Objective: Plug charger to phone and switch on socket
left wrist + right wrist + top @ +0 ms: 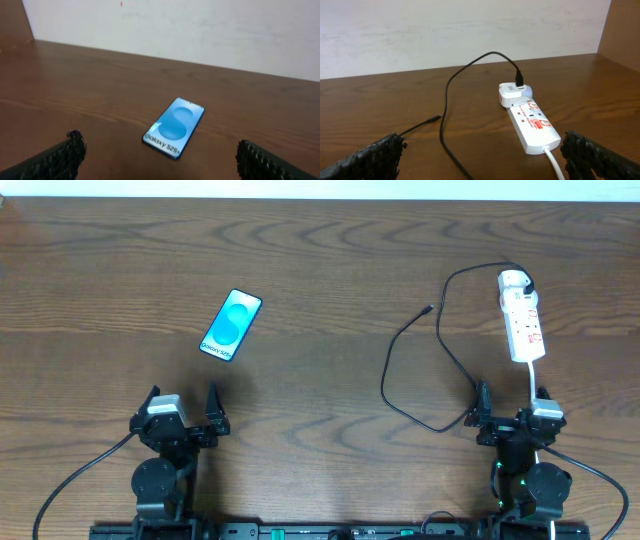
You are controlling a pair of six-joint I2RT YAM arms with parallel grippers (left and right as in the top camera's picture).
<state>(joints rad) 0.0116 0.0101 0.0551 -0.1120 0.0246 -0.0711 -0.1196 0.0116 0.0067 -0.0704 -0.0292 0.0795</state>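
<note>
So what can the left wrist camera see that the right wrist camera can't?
Only the left wrist camera sees the phone, lying flat with its blue screen lit. Only the right wrist camera sees the power strip, the white plug at its far end, and the black charger cable looping away, its tip lying loose on the wood. Both show the brown table, a pale wall behind and, spread wide at the bottom corners, the left fingers in one and the right fingers in the other.
</note>
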